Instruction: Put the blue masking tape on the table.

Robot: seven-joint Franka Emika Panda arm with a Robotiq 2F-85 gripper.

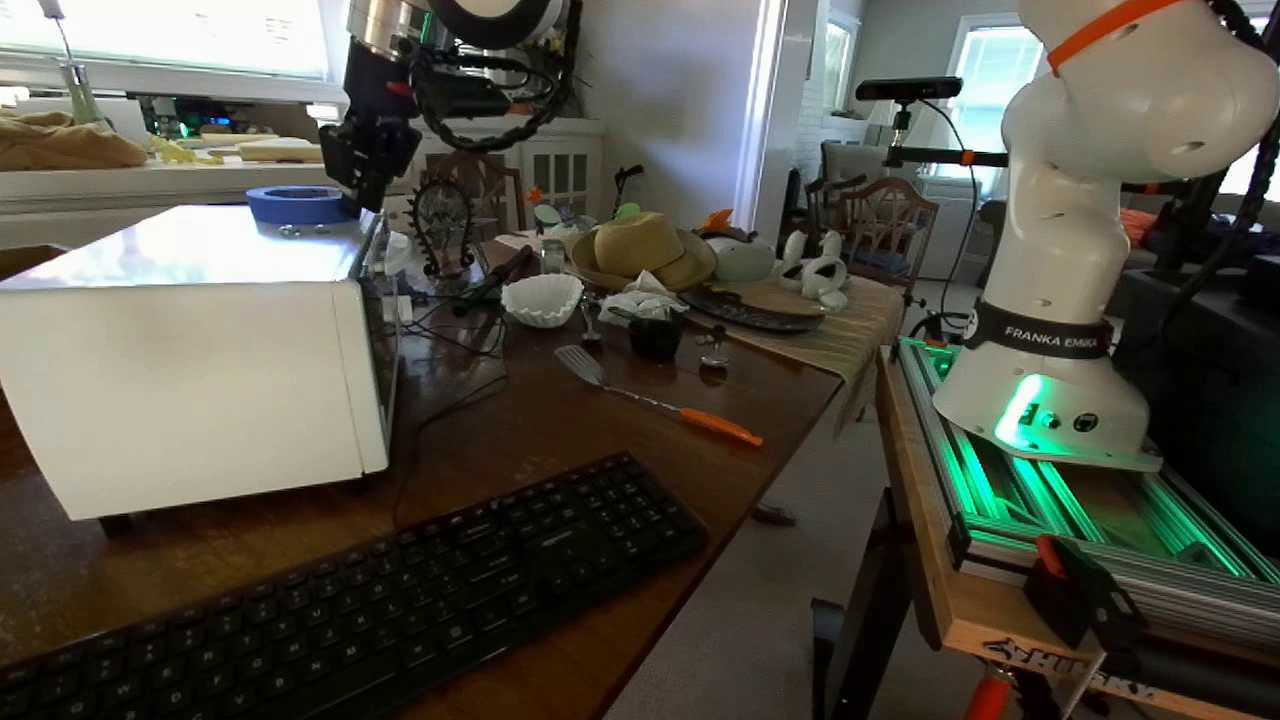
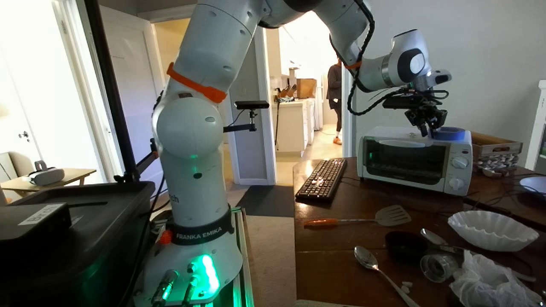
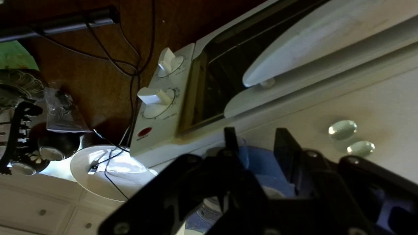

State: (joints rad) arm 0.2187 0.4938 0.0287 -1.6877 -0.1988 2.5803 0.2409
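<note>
Table, dark brown wood: one. Arm: one, white, extending over table. Oven: one, white, on table. Keyboard: one, black, near oven. Fluted bowl: one, white, on table. Gripper: one, pointing down at oven top; two fingers, clear gap between. Blue masking tape: one roll, flat on oven top, just beside gripper; part shows in finger gap in wrist view, contact cannot be told. Oven knobs: two, front panel. Shiny ovals: two, on oven top, near tape.
</note>
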